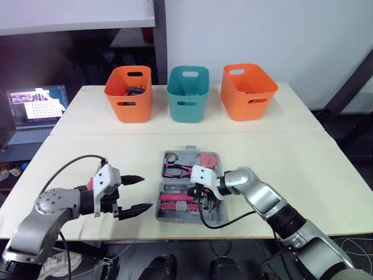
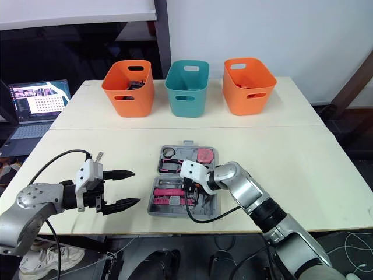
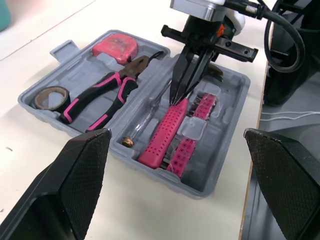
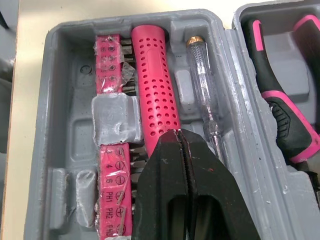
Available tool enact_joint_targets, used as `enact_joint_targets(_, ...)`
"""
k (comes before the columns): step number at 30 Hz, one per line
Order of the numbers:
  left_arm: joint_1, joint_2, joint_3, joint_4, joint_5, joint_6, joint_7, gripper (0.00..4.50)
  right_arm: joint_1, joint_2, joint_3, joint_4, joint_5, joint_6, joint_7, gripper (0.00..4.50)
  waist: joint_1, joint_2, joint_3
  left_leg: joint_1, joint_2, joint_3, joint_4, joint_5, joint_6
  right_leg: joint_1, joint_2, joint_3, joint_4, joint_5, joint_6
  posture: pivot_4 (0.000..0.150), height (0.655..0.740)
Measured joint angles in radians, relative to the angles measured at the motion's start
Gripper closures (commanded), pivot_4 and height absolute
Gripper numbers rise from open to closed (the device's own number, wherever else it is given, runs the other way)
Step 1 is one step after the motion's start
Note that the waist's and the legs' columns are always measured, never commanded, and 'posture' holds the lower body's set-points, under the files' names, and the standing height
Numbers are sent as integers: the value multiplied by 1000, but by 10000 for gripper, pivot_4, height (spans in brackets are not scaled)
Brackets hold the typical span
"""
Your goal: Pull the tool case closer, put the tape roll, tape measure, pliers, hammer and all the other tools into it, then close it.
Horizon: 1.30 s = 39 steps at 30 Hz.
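In tool case (image 3: 80, 72): right hand (image 3: 176, 95) pressed together, tips on pink handle (image 4: 155, 85) lying lengthwise; left hand (image 1: 145, 192) spread, beside case.

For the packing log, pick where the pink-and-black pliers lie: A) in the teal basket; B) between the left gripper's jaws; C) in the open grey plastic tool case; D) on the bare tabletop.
C: the pink-and-black pliers rest in a recess of the open grey plastic tool case.
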Motion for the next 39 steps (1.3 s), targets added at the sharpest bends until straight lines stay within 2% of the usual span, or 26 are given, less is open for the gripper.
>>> enact_joint_targets(5,11,6,1,11,1,-5,-4,0,6,15,13,34,-23,-13,0,44575,1,-1,-17,3,0,0,-2,0,0,2,0,1,0,-2,-2,1500,7400)
enact_joint_targets(9,13,7,1,13,3,-8,-14,0,13,36,14,91,-28,-62,-1,44575,2,-7,-27,18,0,0,-10,-2,-2,14,-2,3,0,-14,-8,1500,7400)
enact_joint_targets(10,13,8,1,17,4,-9,-15,0,21,40,5,98,-28,-76,-2,44575,2,-7,-28,21,1,0,-10,-3,-3,18,-2,3,0,-18,-6,1500,7400)
enact_joint_targets(15,13,9,2,40,12,-9,-17,0,70,59,-76,113,4,-154,-21,44575,0,-6,-27,17,1,0,-10,-4,-3,13,-1,3,0,-18,-8,1500,7400)
enact_joint_targets(18,11,8,9,59,11,-9,-16,0,84,53,-147,110,38,-163,-40,36778,3,2,-18,12,1,1,-10,-3,-3,6,-1,3,1,-15,-11,1500,7400)
enact_joint_targets(21,7,-1,41,109,11,-15,-5,0,92,3,-265,44,101,-150,-39,22236,6,4,-15,-1,1,-1,-9,0,-2,-8,0,2,5,-12,-6,1500,7400)
enact_joint_targets(25,-4,-5,95,168,11,-59,10,0,150,-81,-421,-85,195,-136,-28,2593,5,2,-13,-2,1,-1,-10,-4,-2,-4,-1,1,2,-12,-6,1500,7400)
enact_joint_targets(26,-5,-6,117,189,11,-73,15,0,179,-100,-460,-108,218,-129,-26,550,5,2,-12,-2,1,-1,-10,-4,-1,-4,-1,0,2,-12,-6,1500,7400)
enact_joint_targets(31,24,-2,247,349,14,-155,31,0,367,-195,-628,-128,269,-141,-29,550,3,1,-9,-2,1,1,-9,-6,1,-3,-2,0,0,-12,-5,1500,7400)
enact_joint_targets(34,55,3,332,476,16,-213,40,0,485,-202,-730,-122,302,-176,-47,550,1,1,-8,-2,2,2,-9,-6,1,-3,-2,0,0,-12,-5,1500,7400)
enact_joint_targets(39,112,17,442,623,15,-272,43,0,585,-213,-864,-52,330,-261,-61,550,5,1,-8,-1,2,2,-7,-6,0,-2,-2,1,-1,-14,-9,1500,7400)
